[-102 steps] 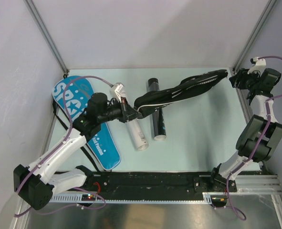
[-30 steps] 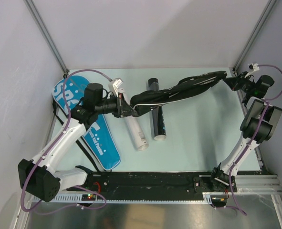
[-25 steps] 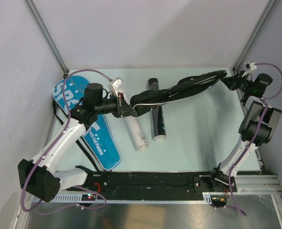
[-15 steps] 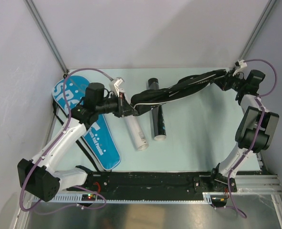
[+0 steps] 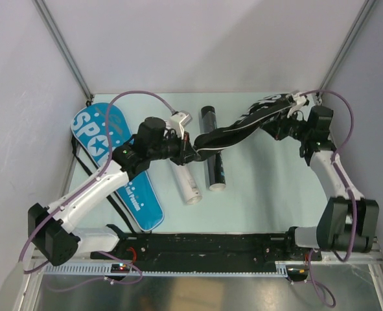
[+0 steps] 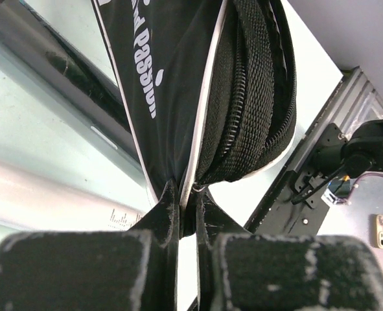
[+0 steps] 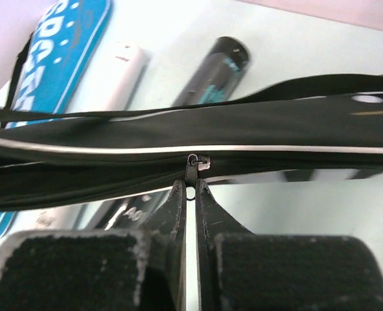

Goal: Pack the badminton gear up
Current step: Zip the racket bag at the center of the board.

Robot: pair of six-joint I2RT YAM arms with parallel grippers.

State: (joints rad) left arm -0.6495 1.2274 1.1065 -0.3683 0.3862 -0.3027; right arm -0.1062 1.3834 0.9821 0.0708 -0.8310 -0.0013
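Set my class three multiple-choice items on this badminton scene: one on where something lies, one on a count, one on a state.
1. Where does the blue cover lie?
A. at the left side of the table
B. at its right side
C. held up in the air

2. How many tubes lie on the table?
A. one
B. two
C. four

3. The right arm's fingers are:
A. wide open
B. shut on the zip pull of the black cover
C. shut on a tube

Key: 1 A, it lies flat at the left; 2 B, one white tube and one black tube; 3 B, the right wrist view shows the pull pinched between them.
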